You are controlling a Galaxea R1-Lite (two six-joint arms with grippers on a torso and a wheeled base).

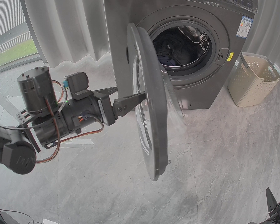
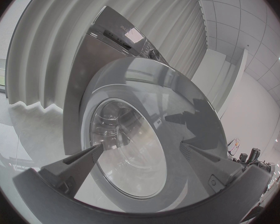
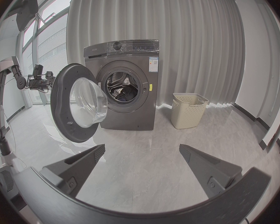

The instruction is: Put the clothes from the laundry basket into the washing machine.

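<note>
Facing the open door (image 1: pixel 152 109) of the washing machine (image 1: pixel 124 31), left gripper (image 2: pixel 140 145) jaws stood apart | right gripper (image 3: pixel 142 147) jaws apart too | clothes (image 1: pixel 177 52) lay in drum (image 1: pixel 196 35)

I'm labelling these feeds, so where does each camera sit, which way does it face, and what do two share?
Head: up high, looking down at the washing machine; left gripper at the door, right gripper at the lower corner.
Left wrist: faces the door's outer face past its open gripper.
Right wrist: low, faces the machine's front.
Shared: head and right wrist show the laundry basket.
</note>
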